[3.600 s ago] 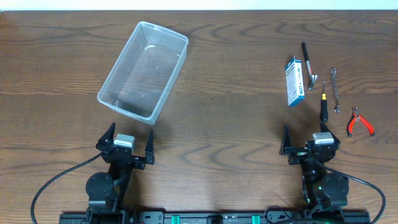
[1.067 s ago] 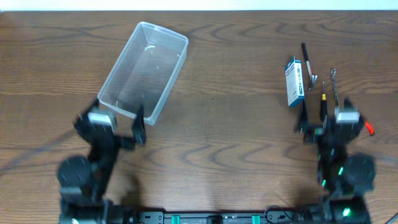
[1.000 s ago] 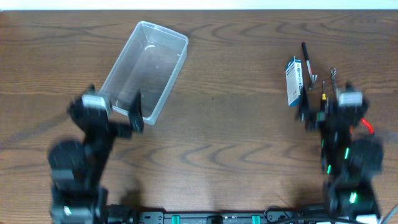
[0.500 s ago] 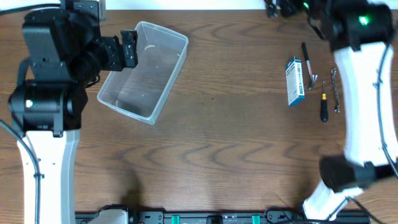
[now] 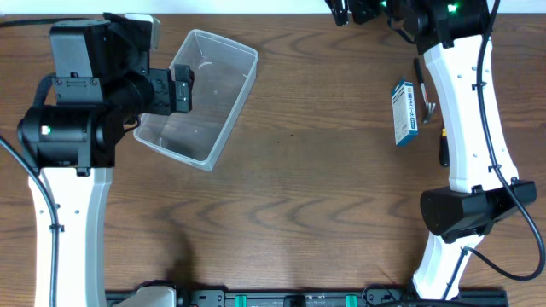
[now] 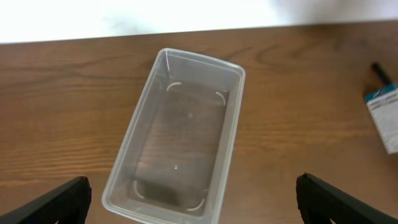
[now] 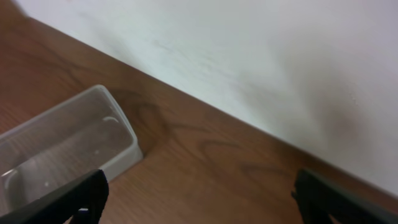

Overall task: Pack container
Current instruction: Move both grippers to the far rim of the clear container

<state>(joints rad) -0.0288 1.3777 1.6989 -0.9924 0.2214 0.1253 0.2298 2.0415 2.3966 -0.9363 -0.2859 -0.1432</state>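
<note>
Table (image 5: 299, 196): dark wood, wavy grain.
Wall (image 7: 249, 50): white, meets the table's far edge.
Container (image 5: 198, 98): at 10 o'clock on the table, upright, long axis toward 1 o'clock.
Left gripper (image 6: 196, 199): spread wide, holds nothing, above the container's left rim.
Right gripper (image 7: 202, 198): spread wide, holds nothing, high at 1 o'clock.
Box (image 5: 404, 112): blue-and-white, flat at 2 o'clock.

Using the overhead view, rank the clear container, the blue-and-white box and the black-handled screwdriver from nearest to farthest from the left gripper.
From the left gripper:
1. Clear container: on the left side, with the gripper over its left rim.
2. Blue-and-white box: well over on the right side.
3. Black-handled screwdriver: farther right still, and closer to the robot's bases.
</note>
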